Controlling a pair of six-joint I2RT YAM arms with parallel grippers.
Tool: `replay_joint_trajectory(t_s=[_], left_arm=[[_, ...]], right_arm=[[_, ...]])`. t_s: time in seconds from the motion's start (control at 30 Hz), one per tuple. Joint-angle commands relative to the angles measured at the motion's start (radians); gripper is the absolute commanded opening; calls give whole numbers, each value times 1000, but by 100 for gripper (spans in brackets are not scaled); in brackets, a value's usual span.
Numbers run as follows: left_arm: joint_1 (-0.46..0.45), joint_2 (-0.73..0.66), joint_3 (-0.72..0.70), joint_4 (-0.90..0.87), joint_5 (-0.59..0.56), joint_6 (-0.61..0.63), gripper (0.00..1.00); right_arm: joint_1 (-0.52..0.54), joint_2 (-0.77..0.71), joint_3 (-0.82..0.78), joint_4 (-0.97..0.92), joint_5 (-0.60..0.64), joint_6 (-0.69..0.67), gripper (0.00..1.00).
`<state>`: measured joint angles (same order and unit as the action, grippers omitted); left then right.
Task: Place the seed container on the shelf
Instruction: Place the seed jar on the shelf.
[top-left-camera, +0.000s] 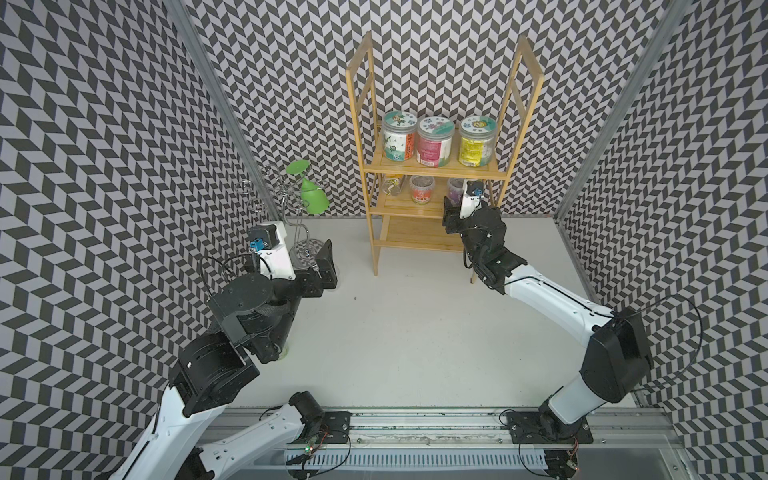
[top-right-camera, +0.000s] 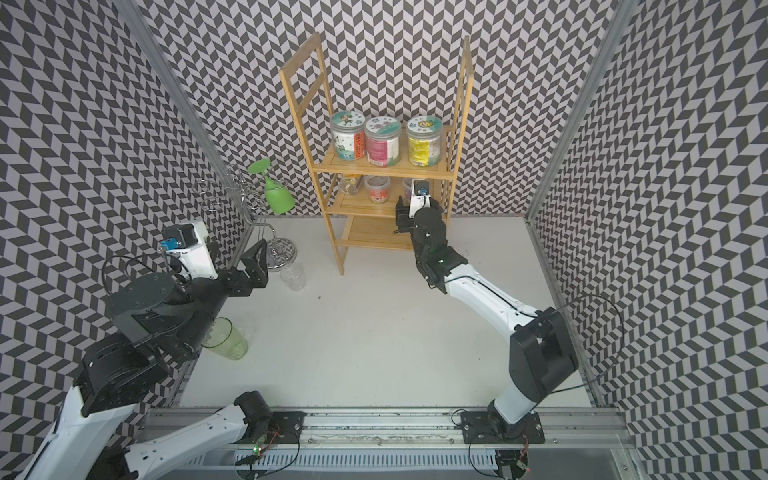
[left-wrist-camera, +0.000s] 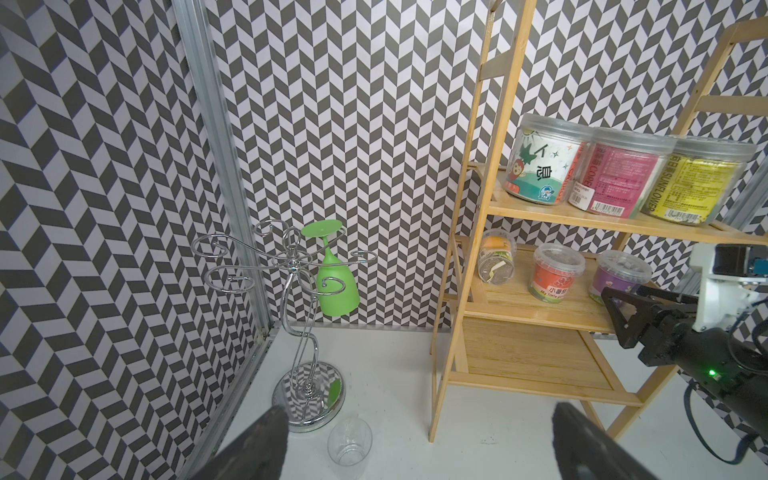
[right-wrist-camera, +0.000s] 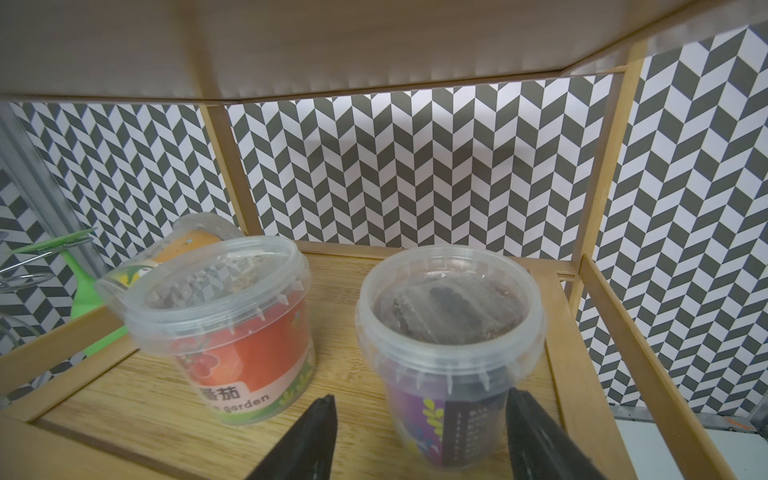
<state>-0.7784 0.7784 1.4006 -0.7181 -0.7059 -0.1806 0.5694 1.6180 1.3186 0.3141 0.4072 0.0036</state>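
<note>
My right gripper (right-wrist-camera: 422, 397) is half open. The purple container (right-wrist-camera: 449, 316) stands between its jaws, nearer one.

Middle tier of the shelf (top-left-camera: 432, 172) is tight from where I sit: upper tier board (right-wrist-camera: 374, 41) low overhead, red container (right-wrist-camera: 245, 353) just beside the purple seed container (right-wrist-camera: 451, 340) with only a narrow lane between them, side frame (right-wrist-camera: 604, 166) close on its other flank. The right gripper (right-wrist-camera: 419, 399) straddles the purple one, one finger in that lane. Bottom tier (left-wrist-camera: 528, 357) is bare and mid table (top-right-camera: 395, 332) gives me wide passage; toward the left edge the glass stand (left-wrist-camera: 309, 395), a clear glass (left-wrist-camera: 349, 440) by its base and a green tumbler (top-right-camera: 228, 340) block the way.
</note>
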Motion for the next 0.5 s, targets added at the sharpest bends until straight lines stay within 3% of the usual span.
replay_joint_trajectory(t_s=[0.0, 0.47], left_arm=[[3, -9, -2, 8, -3, -5, 100], [2, -3, 12, 8, -4, -7, 100]], right_arm=[[7, 18, 8, 21, -38, -12, 68], [20, -78, -23, -2, -6, -50, 79]])
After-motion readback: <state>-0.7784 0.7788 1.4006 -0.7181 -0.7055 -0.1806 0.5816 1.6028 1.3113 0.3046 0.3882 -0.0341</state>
